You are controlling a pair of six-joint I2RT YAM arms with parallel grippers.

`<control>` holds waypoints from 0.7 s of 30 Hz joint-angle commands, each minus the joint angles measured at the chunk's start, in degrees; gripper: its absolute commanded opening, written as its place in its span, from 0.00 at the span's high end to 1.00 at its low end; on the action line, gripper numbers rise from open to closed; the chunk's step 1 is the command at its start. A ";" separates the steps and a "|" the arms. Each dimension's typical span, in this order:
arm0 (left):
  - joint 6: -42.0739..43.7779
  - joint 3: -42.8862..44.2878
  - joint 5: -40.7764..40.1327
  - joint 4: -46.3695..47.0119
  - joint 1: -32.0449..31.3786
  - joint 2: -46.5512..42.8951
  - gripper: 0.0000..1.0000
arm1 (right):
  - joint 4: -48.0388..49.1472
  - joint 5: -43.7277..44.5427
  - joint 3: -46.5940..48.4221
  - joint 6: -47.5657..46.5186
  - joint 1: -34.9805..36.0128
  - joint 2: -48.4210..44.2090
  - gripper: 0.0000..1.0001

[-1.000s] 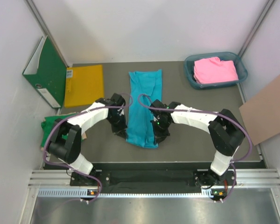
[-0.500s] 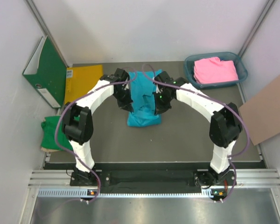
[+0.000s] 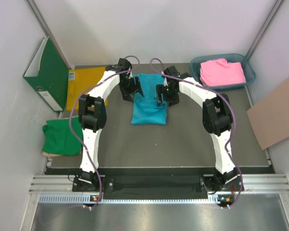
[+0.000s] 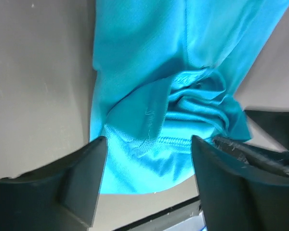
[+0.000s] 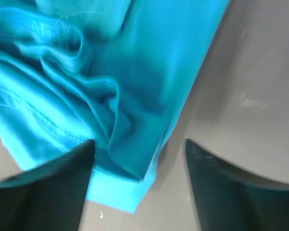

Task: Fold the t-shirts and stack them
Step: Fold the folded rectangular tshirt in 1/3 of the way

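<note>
The turquoise t-shirt point(image 3: 149, 109) lies partly folded at the middle of the table, its near end doubled back to about the shirt's middle and bunched there. My left gripper point(image 3: 132, 91) hangs at the folded-over hem's left corner and my right gripper point(image 3: 164, 94) at its right corner. In the left wrist view the left gripper point(image 4: 149, 144) is open, with the shirt's hem point(image 4: 149, 57) loose below the fingers. The right gripper point(image 5: 139, 144) is open too, over the shirt's creased corner point(image 5: 149, 62). A green t-shirt point(image 3: 60, 137) lies crumpled at the left edge. A pink t-shirt point(image 3: 221, 72) sits in a bin.
The blue bin point(image 3: 196, 81) stands at the back right. A yellow envelope point(image 3: 86, 86) lies at the back left beside an upright green binder point(image 3: 48, 74). A piece of cardboard point(image 3: 277, 113) leans off the table's right side.
Both grippers carried the turquoise shirt's near end to about the shirt's middle, folding part of it over. They were shut on the cloth and now stand open, with the cloth let go.
</note>
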 commanded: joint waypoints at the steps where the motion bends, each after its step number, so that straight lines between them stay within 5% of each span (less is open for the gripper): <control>1: 1.31 -1.90 2.30 0.42 1.04 -5.51 0.12 | 14.59 3.79 -6.15 1.58 -1.03 -9.63 0.13; 5: 2.97 -12.62 2.66 6.49 1.40 -13.16 0.06 | 19.88 5.03 -13.01 3.17 -0.94 -18.85 0.05; 9: 3.42 -22.37 2.92 6.84 1.40 -18.70 0.03 | 17.95 3.37 -18.80 2.04 -0.33 -23.26 0.14; 12: 3.16 -28.26 3.71 8.95 1.40 -22.21 0.01 | 18.74 1.35 -22.93 -0.25 1.51 -26.17 1.00; 21: 2.89 -34.79 1.43 8.96 1.40 -25.92 0.01 | 12.59 3.53 -18.04 -7.11 12.06 -15.90 1.00</control>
